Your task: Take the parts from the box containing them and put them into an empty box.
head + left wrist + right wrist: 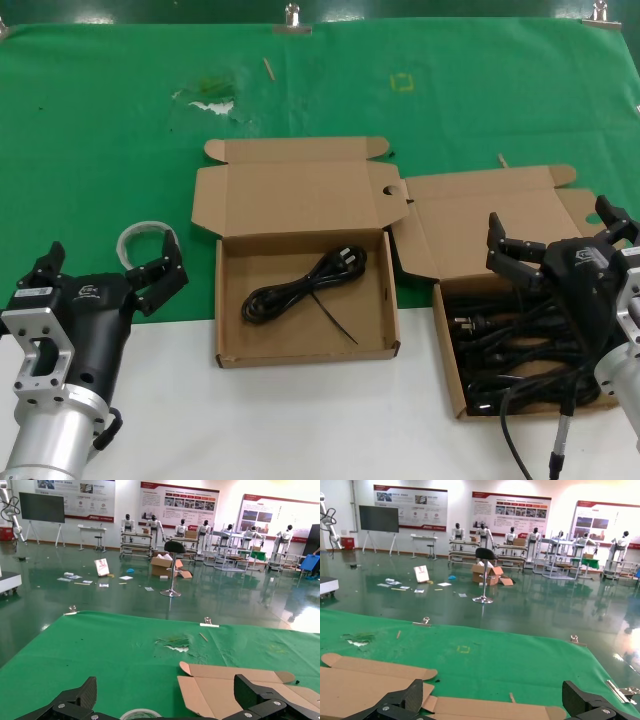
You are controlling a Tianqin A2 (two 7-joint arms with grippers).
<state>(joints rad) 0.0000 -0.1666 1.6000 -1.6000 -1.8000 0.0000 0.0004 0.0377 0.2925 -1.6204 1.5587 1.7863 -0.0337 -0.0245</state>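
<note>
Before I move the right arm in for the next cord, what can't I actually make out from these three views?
- Cord count in the right box: head view, the right tool and arm cover the tangled pile.
- Near edge of that box: hidden by the arm and its cable.
- Box interiors: both wrist views look out across the table, showing only lids.
- Tape ring: partly behind the left tool.

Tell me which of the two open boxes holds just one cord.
The middle box, between the arms, holds one coiled cord; the box under the right end effector is piled with cords.
</note>
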